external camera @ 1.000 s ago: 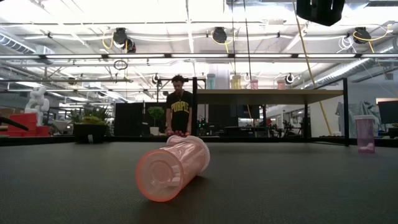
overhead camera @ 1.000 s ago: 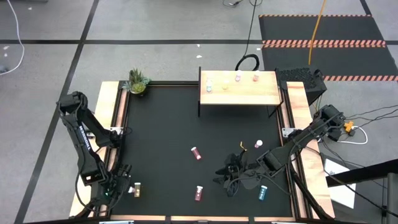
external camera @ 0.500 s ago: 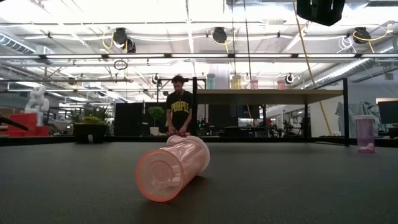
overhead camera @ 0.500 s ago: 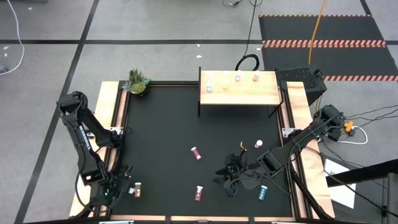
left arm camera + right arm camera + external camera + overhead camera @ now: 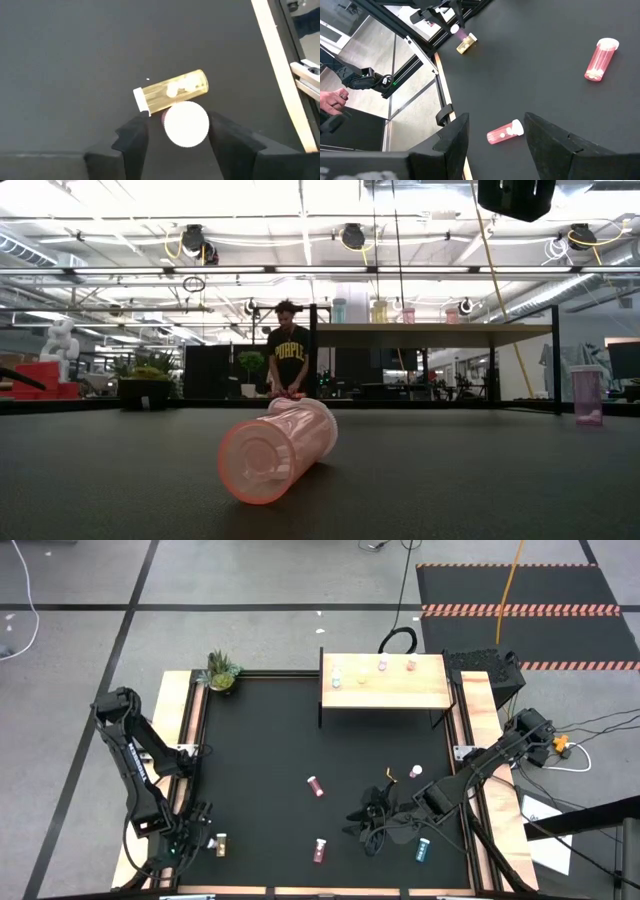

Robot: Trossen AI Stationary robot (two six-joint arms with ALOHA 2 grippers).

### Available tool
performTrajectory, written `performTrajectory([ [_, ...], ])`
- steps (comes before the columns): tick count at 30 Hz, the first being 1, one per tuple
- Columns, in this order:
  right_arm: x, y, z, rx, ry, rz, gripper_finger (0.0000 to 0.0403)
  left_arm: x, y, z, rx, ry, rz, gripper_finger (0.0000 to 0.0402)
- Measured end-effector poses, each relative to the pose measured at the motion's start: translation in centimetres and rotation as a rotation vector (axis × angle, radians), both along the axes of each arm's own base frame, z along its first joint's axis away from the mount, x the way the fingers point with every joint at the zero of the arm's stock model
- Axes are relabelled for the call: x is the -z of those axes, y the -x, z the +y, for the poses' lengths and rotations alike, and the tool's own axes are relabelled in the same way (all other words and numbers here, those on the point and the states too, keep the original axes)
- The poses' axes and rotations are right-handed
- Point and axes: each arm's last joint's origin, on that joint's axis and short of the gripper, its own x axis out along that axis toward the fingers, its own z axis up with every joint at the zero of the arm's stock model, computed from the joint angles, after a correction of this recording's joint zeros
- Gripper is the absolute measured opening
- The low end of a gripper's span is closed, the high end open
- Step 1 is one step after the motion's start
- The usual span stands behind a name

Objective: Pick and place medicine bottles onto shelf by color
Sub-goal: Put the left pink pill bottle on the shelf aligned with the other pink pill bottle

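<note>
My left gripper (image 5: 178, 126) hangs low over the table's near left corner, open. Its fingers stand on either side of a pink medicine bottle (image 5: 186, 124), whose white cap faces the wrist camera. Just beyond it a yellow bottle (image 5: 172, 92) lies on its side. My right gripper (image 5: 492, 122) hovers open over the near right part of the table (image 5: 260, 740), holding nothing. Two pink bottles (image 5: 316, 786) (image 5: 320, 851) lie on the table and a teal one (image 5: 423, 849) sits near them. The shelf (image 5: 390, 690) at the far right carries several bottles. My left gripper: the pink bottle's cap rim (image 5: 206, 125) lies right beside one finger (image 5: 225, 137), and I cannot tell whether they touch. A clear gap separates the cap from the other finger (image 5: 135, 142). The fingers slant down from the near left.
A potted plant (image 5: 221, 671) stands at the far left corner. Wooden rails (image 5: 190, 720) run along both table sides. Another pink bottle (image 5: 415, 772) stands just beyond my right gripper. A person (image 5: 288, 360) stands behind the table, and a hand (image 5: 331, 100) shows past the left rail.
</note>
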Motion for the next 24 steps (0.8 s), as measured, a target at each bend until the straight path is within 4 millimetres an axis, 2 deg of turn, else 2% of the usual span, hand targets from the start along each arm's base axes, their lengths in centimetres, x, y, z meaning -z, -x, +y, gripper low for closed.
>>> performTrajectory([
  [4,0.0,0.0,0.0,0.0,0.0,0.0,0.0183,0.0,0.0,0.0,0.0,-0.001,0.0,0.0182],
  [12,0.0,0.0,0.0,0.001,0.001,0.0,0.0183,0.0,-0.1,0.0,-0.015,0.002,0.002,0.0109],
  [15,0.0,-0.1,-0.1,0.006,0.001,-0.001,0.0183,0.0,-0.6,0.3,-0.068,0.015,0.008,0.0108],
  [18,-0.1,-0.1,-0.4,0.01,0.005,-0.004,0.0183,-0.3,-1.5,0.7,-0.117,0.026,0.005,0.0127],
  [21,-0.6,0.1,-0.6,0.012,0.005,-0.012,0.0183,-1.4,-3.0,1.1,-0.122,0.031,-0.008,0.0137],
  [24,-1.2,0.7,-1.1,0.022,0.022,-0.006,0.0183,-2.6,-4.7,1.9,-0.12,0.008,-0.02,0.0131],
])
